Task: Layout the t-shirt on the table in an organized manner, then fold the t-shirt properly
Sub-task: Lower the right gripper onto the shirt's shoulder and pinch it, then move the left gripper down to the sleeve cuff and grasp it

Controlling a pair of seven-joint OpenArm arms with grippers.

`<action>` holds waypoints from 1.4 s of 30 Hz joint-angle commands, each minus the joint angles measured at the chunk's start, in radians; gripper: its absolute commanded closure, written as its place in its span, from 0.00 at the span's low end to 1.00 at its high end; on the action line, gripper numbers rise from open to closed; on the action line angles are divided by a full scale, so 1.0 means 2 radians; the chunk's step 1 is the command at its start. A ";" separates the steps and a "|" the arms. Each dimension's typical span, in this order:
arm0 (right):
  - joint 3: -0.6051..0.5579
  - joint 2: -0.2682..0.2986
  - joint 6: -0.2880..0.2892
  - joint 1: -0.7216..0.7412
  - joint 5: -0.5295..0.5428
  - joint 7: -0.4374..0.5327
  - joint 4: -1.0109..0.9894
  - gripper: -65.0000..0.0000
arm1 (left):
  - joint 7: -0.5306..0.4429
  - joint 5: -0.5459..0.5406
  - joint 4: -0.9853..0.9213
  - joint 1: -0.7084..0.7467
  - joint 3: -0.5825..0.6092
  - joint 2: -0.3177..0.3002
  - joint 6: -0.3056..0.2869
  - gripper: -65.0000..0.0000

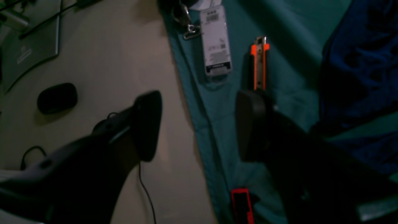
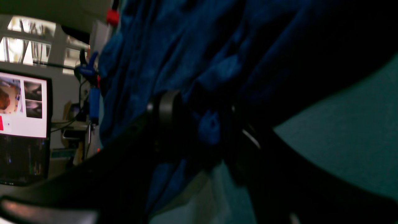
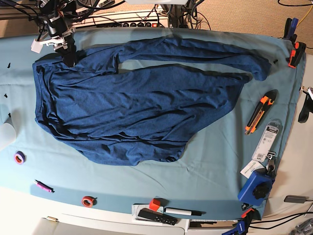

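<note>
The dark navy t-shirt [image 3: 132, 112] lies spread and wrinkled across the teal-covered table [image 3: 210, 176], one sleeve stretched toward the far right. At the far left corner my right gripper [image 3: 68, 58] sits on the shirt's edge. In the right wrist view its fingers [image 2: 164, 109] stand either side of a bunched fold of the t-shirt [image 2: 210, 126], not yet pinching it. My left gripper [image 1: 199, 124] hangs open and empty over the table's right edge, apart from the t-shirt [image 1: 360, 71]; it shows as a dark shape in the base view [image 3: 306, 105].
An orange box cutter [image 3: 259, 114] and a white package [image 3: 266, 137] lie right of the shirt, just beyond my left fingers [image 1: 248, 124]. A blue tool [image 3: 255, 188], tape rolls [image 3: 19, 157], a red block [image 3: 155, 204] and a remote [image 3: 156, 216] line the near edge. Clamps [image 3: 295, 51] grip the far right corner.
</note>
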 commanded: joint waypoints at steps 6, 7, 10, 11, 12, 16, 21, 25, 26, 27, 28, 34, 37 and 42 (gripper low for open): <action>0.007 -0.002 0.016 -0.003 0.017 -0.059 0.000 0.68 | -0.011 -0.002 0.006 -0.005 -0.005 -0.013 0.002 0.44; 0.015 -0.002 0.022 -0.003 0.025 -0.062 0.000 0.68 | -0.011 -0.002 0.006 -0.005 -0.005 -0.013 0.002 0.44; 0.052 -0.001 0.033 -0.003 0.041 -0.073 0.000 0.65 | -0.011 -0.002 0.006 -0.005 -0.005 -0.013 0.002 0.44; 0.066 0.000 0.033 -0.004 0.042 -0.075 0.000 0.64 | -0.011 -0.002 0.006 -0.005 -0.005 -0.013 0.002 0.44; 0.079 0.001 0.033 -0.006 0.044 -0.076 0.000 0.62 | -0.011 -0.002 0.006 -0.005 -0.005 -0.013 0.002 0.44; 0.113 0.014 0.033 -0.015 0.052 -0.075 0.000 0.60 | -0.011 -0.002 0.006 -0.005 -0.005 -0.013 0.002 0.44; 0.125 0.015 -0.009 -0.014 0.030 -0.041 0.000 0.60 | -0.011 -0.002 0.006 -0.005 -0.005 -0.013 0.002 0.44; 0.124 0.014 -0.098 -0.007 -0.047 -0.001 -0.002 0.60 | -0.010 -0.002 0.006 -0.005 -0.005 -0.013 0.002 0.44; 0.124 0.014 -0.102 -0.005 -0.049 -0.002 -0.002 0.60 | -0.010 -0.002 0.006 -0.005 -0.005 -0.013 0.002 0.44; 0.124 0.014 -0.101 -0.003 -0.049 -0.002 -0.002 0.60 | -0.010 -0.002 0.006 -0.005 -0.005 -0.013 0.002 0.44; 0.124 0.014 -0.101 -0.001 -0.049 -0.002 -0.002 0.60 | -0.009 -0.002 0.006 -0.005 -0.005 -0.013 0.002 0.44; 0.108 0.014 -0.100 0.004 -0.049 -0.003 -0.002 0.60 | -0.009 -0.002 0.006 -0.005 -0.005 -0.013 0.002 0.44; 0.084 0.014 -0.100 0.004 -0.049 -0.003 -0.002 0.60 | -0.009 -0.002 0.006 -0.005 -0.005 -0.013 0.002 0.44; 0.039 0.014 -0.100 0.004 -0.064 -0.004 -0.002 0.60 | -0.009 -0.002 0.006 -0.005 -0.005 -0.013 0.002 0.44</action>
